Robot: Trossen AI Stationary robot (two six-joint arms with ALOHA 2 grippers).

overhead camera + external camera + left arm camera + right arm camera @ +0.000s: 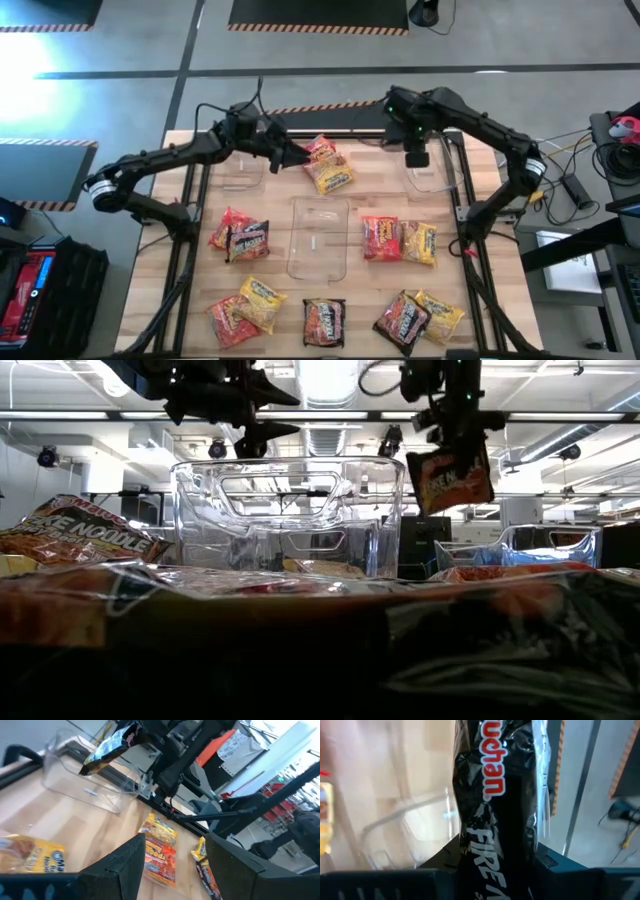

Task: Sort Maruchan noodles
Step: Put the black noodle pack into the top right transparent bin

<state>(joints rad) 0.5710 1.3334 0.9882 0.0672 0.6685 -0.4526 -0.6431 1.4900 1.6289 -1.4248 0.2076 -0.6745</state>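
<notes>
We've got the right gripper (pixel 447 445) pinching a black noodle packet (pixel 449 478), dangling it in the air above the clear bin (pixel 432 172) at the table's far right. Left gripper (pixel 292 153) hangs spread open, empty, next to a red and yellow packet pair (pixel 328 164).

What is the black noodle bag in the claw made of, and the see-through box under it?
The black noodle packet in the right claw looks like thin shiny plastic film: it crinkles and catches light. The bin below looks like clear hard plastic, since the wood shows through and its walls hold their shape.
</notes>
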